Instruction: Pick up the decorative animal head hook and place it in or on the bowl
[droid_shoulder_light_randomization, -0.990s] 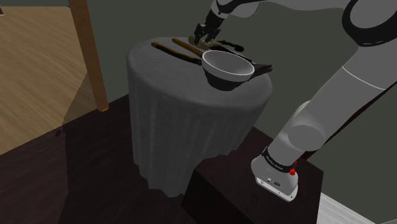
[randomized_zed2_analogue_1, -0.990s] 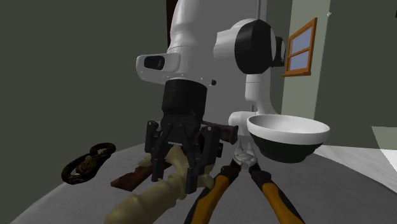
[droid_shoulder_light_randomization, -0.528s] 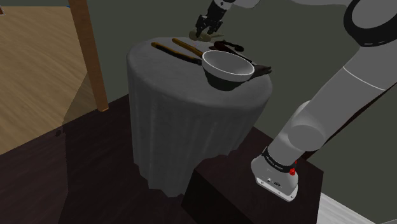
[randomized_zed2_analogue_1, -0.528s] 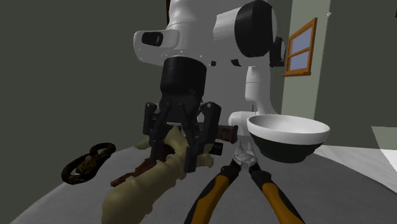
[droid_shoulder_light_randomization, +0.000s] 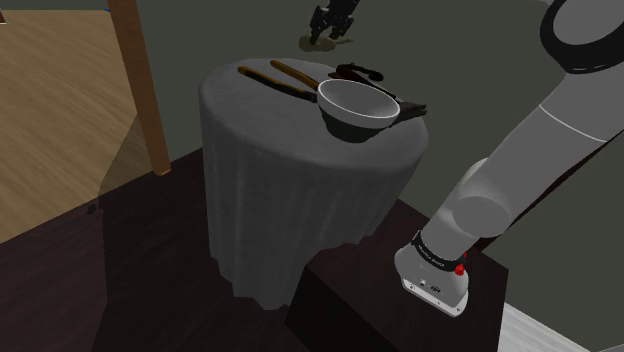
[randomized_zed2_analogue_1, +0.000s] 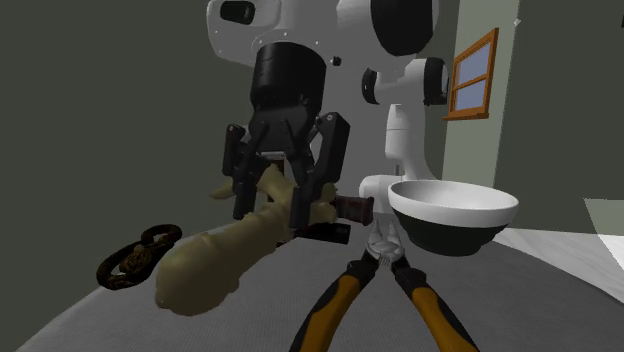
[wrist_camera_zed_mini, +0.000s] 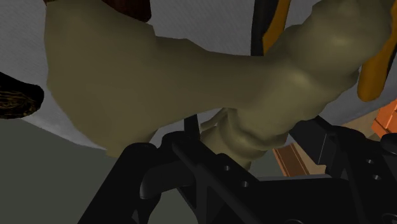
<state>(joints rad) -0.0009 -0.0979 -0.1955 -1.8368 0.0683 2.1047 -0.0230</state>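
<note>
- Transport is the step in hand: the olive animal head hook (randomized_zed2_analogue_1: 215, 262) hangs clear of the table. Its narrow end is clamped between the black fingers of the gripper (randomized_zed2_analogue_1: 278, 195) (its bulky head droops toward 7 o'clock in the second exterior view).
- Next move, as I judge it: carry the hook over the white bowl (droid_shoulder_light_randomization: 357, 108), which sits at about 5 o'clock of the gripper in the shoulder view, then lower and release. The hook is long, so its heavy head should be centred over the bowl or it may tip off the rim.
- Surface: a round table (droid_shoulder_light_randomization: 290, 200) draped in grey cloth. In the second exterior view, orange-handled pliers (randomized_zed2_analogue_1: 385, 300) lie at 7 o'clock of the bowl and a dark coiled piece (randomized_zed2_analogue_1: 135, 258) at 9 o'clock of the hook.
- Room: dark floor, grey-green walls, a wooden post (droid_shoulder_light_randomization: 140, 80) at 9 o'clock of the table, and a wood-framed window (randomized_zed2_analogue_1: 470, 75) at 12 o'clock of the bowl.
</note>
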